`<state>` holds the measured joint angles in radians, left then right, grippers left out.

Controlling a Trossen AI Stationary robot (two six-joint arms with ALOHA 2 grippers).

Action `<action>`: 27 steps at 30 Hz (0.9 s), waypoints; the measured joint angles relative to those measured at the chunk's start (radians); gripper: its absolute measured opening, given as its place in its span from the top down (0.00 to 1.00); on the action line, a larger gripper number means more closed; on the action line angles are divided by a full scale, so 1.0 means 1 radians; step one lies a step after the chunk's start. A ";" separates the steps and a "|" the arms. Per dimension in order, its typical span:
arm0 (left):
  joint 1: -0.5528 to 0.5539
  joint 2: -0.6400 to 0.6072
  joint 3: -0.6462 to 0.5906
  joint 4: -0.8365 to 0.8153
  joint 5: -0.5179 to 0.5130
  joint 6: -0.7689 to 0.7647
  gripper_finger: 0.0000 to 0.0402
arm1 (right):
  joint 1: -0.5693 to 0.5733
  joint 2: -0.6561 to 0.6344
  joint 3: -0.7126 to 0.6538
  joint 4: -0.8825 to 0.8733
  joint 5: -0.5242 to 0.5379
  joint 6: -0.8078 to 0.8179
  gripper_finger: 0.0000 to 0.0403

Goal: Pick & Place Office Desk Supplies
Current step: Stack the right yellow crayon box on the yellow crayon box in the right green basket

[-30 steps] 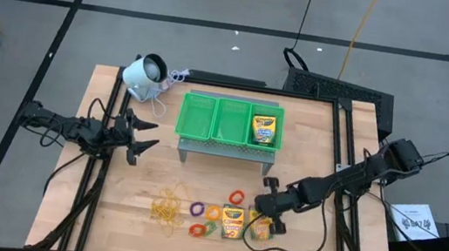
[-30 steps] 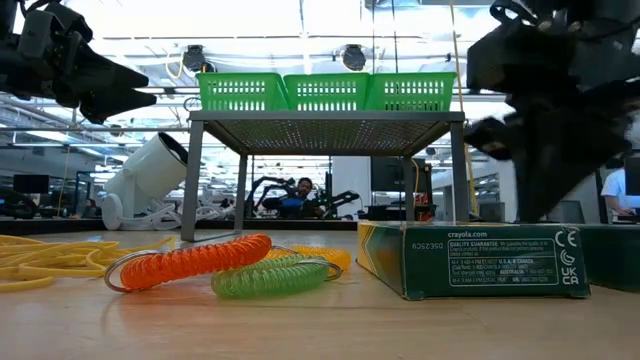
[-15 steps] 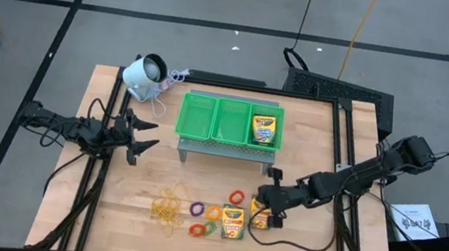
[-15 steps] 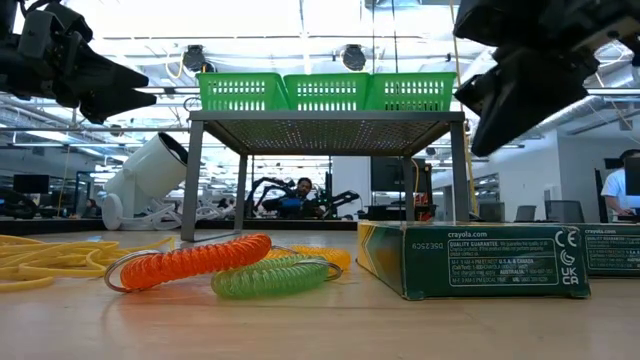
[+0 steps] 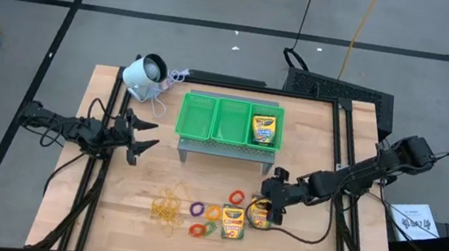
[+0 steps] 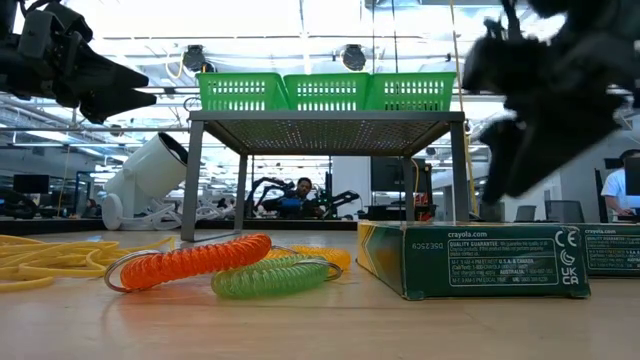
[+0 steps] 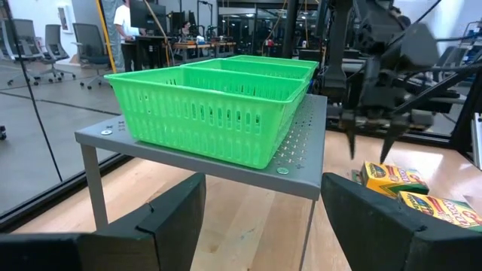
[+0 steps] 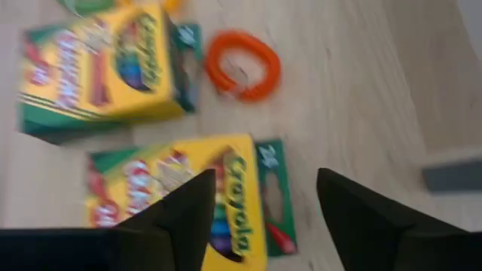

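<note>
So the right gripper (image 5: 275,194) is hanging low over the crayon box (image 5: 260,213) nearest it on the table, fingers spread wide and holding nothing. From its wrist camera the left dark finger is over that box (image 8: 184,203) and the right one is past its end, neither touching it, as far as I can tell. The box lies flat, label up, with its long axis running front to back on the table in the top-down shot. A second crayon box (image 5: 232,222) lies just beside it, parallel. The third one (image 5: 264,129) sits in the right compartment of the green tray (image 5: 199,115), which stands on a small grey metal stand (image 5: 225,149).

The red ring (image 5: 237,197) lies just beside the two table boxes, and the orange (image 5: 213,213), green (image 5: 212,228) and purple (image 5: 197,207) rings sit in a loose row next to the rubber bands (image 5: 166,208).

The left gripper (image 5: 146,135) waits near the table's left edge, fingers apart, empty, aimed toward the tray.

In the low view the right gripper (image 6: 515,125) is just a blurry dark shape, and the second box (image 6: 612,250) is cut off at the frame edge.
</note>
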<state>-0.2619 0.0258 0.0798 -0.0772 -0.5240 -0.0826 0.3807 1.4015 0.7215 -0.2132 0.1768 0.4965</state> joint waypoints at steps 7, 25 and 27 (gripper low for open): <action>0.000 0.000 0.000 0.000 0.000 0.000 0.33 | -0.002 -0.002 -0.131 0.169 -0.101 0.063 0.42; 0.000 0.000 0.000 0.000 0.000 0.000 0.33 | 0.006 0.000 -0.165 0.331 -0.326 0.070 0.57; 0.000 0.000 0.000 0.000 0.000 0.000 0.33 | 0.008 0.000 -0.165 0.331 -0.337 0.072 0.57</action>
<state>-0.2621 0.0259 0.0797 -0.0772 -0.5240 -0.0826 0.3890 1.4014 0.5560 0.1180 -0.1606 0.5681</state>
